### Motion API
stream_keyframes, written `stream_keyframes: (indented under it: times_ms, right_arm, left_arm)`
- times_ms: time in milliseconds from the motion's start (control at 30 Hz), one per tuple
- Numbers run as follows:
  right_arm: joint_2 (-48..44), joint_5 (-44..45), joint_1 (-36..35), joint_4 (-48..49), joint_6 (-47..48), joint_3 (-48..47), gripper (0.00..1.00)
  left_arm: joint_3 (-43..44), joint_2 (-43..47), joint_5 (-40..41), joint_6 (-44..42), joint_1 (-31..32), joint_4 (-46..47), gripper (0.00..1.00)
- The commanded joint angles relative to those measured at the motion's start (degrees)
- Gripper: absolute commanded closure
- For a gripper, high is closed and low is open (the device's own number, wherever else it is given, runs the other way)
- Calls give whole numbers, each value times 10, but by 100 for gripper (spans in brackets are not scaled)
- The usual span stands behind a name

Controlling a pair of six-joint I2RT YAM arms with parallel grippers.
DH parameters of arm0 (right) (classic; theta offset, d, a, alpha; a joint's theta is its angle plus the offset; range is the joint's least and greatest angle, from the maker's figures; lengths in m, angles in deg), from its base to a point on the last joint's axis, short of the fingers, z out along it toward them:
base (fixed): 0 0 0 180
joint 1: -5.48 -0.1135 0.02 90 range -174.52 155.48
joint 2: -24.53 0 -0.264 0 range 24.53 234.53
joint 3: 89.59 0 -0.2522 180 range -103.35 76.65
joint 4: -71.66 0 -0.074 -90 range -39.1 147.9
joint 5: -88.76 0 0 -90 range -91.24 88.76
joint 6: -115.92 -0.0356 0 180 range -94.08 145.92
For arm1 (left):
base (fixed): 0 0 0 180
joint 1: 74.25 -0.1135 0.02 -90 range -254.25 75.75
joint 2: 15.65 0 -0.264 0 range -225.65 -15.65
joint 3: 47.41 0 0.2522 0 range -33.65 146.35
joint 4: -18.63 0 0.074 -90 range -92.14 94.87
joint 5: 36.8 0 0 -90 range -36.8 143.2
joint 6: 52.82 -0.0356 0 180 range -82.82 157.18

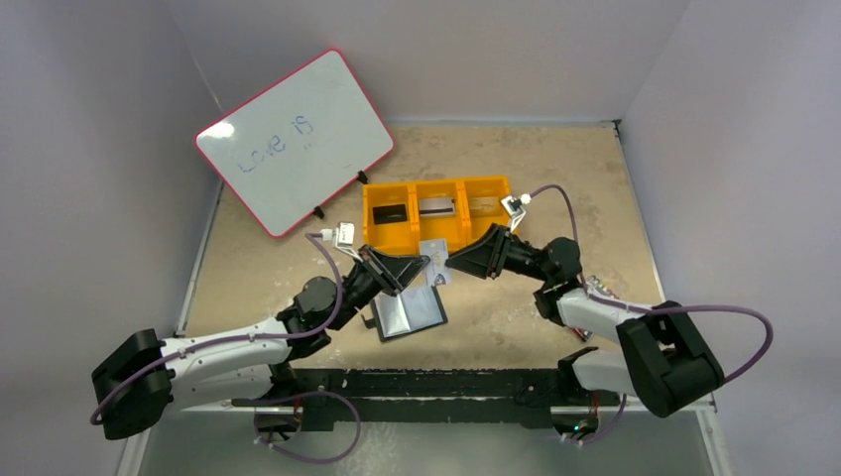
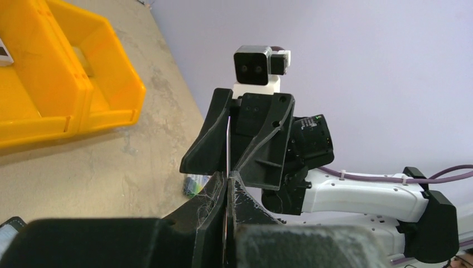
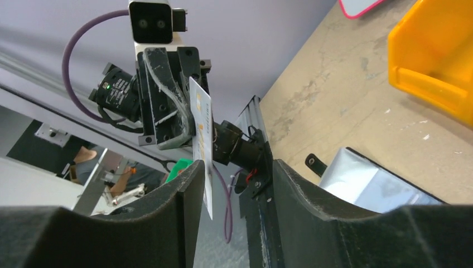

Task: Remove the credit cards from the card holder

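Observation:
The black card holder [image 1: 409,312] lies open on the table, grey-clear sleeves up; the right wrist view shows it [image 3: 379,187] with its snap tab [image 3: 315,162]. My left gripper [image 1: 421,266] is shut on a pale credit card [image 1: 433,253] and holds it on edge above the table. In the left wrist view the card [image 2: 228,145] is a thin line between shut jaws [image 2: 228,177]. My right gripper [image 1: 451,263] faces it, open [image 3: 237,167], with the card [image 3: 202,134] against its left finger. A black card [image 1: 389,212], a silvery-grey card [image 1: 436,207] and a tan card [image 1: 484,204] lie in the orange tray.
The orange three-compartment tray [image 1: 436,188] stands just behind the grippers; it also shows in the left wrist view [image 2: 111,72]. A pink-framed whiteboard [image 1: 293,139] leans at the back left. A pack of coloured markers [image 2: 194,184] lies under the right arm.

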State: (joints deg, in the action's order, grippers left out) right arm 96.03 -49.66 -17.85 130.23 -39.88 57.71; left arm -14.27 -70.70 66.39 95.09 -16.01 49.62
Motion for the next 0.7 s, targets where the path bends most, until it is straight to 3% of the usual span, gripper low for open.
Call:
stream_keyframes:
  times_ms: [0,100,300,400,667]
  right_arm:
    - [17,-42,-9,118,-40,-4,51]
    - [41,-59,-10,181,-75,-10,62]
    - [87,-40,-12,327,-141,-1,65]
    - [101,-46,-13,354,-156,-8,71]
    - [86,-39,-14,325,-149,-17,71]
  left_arm:
    - [-3,16,12,1,-1,40,100]
    - [-6,16,10,2,-1,44,100]
    - [-5,13,2,4,-1,43,100]
    - [-8,14,-1,8,-1,44,100]
    - [-13,5,-23,20,-1,59,100]
